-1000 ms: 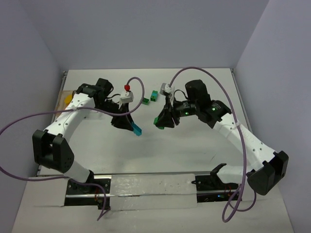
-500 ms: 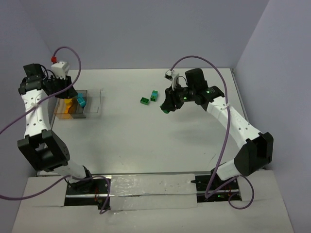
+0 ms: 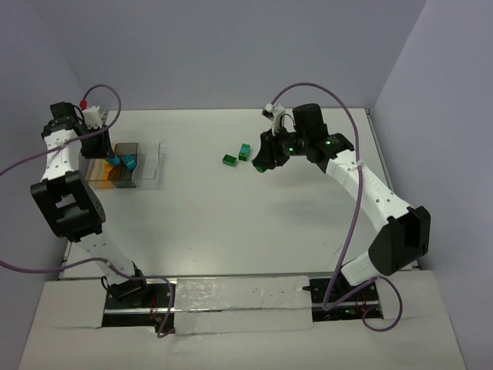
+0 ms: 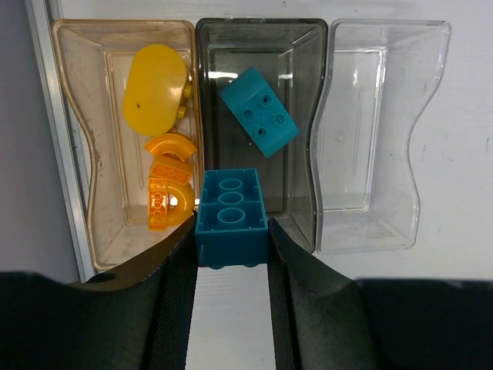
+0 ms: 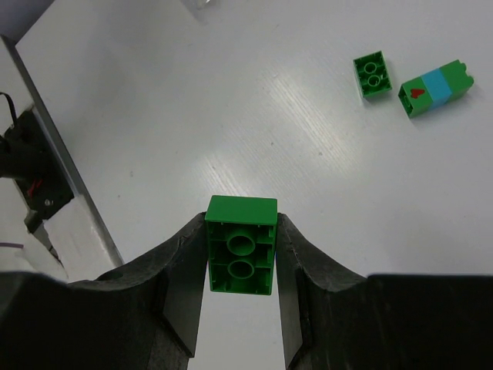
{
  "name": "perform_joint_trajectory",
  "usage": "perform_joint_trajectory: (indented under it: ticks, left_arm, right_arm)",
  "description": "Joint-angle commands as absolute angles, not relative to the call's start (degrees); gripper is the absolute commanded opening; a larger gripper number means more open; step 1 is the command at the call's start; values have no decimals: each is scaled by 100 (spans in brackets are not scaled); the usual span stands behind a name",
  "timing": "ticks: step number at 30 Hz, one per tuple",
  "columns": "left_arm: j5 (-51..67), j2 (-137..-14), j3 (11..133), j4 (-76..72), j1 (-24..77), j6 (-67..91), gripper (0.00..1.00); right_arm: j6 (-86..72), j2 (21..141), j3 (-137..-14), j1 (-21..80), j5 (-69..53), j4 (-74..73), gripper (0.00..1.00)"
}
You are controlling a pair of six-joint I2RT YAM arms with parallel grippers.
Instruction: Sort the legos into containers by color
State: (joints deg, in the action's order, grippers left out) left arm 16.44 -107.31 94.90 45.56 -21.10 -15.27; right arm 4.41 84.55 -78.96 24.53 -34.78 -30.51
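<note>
1. Swung left since a second ago, your left gripper pinches a teal rectangular plastic brick over the near end of the smoky see-through tray.
2. Right gripper pinches a green plastic brick above the white table.

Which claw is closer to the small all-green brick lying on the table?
Right. The right gripper hovers just right of the green brick; the left gripper is far left, over the trays.
</note>
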Motion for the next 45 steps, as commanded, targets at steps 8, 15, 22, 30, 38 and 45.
perform_joint_trajectory:
  ticks: [8, 15, 22, 30, 38, 45]
  left_arm:
    - [1742, -10751, 9396, 4590, -2061, -1598, 10]
    - [1679, -10749, 9167, 4597, -2019, -1641, 21]
    - [2158, -10539, 9212, 4619, -1974, -1754, 73]
    - [3290, -9966, 10119, 4708, -1881, -1490, 99]
    - [5688, -8735, 9007, 4506, -473, -933, 99]
    - [6943, -7813, 7006, 967, 869, 1674, 99]
  right_arm:
    - [248, 8550, -8024, 2452, -3498, -2670, 0]
    - [267, 8622, -8054, 2452, -3533, -2728, 0]
    - [272, 8640, -8026, 2461, -3542, -2719, 0]
    - [147, 8696, -8173, 2457, -3897, -2805, 0]
    - [-1401, 8780, -7654, 2443, -5547, -1517, 0]
    - [-4453, 8800, -6876, 2376, -6119, 1852, 0]
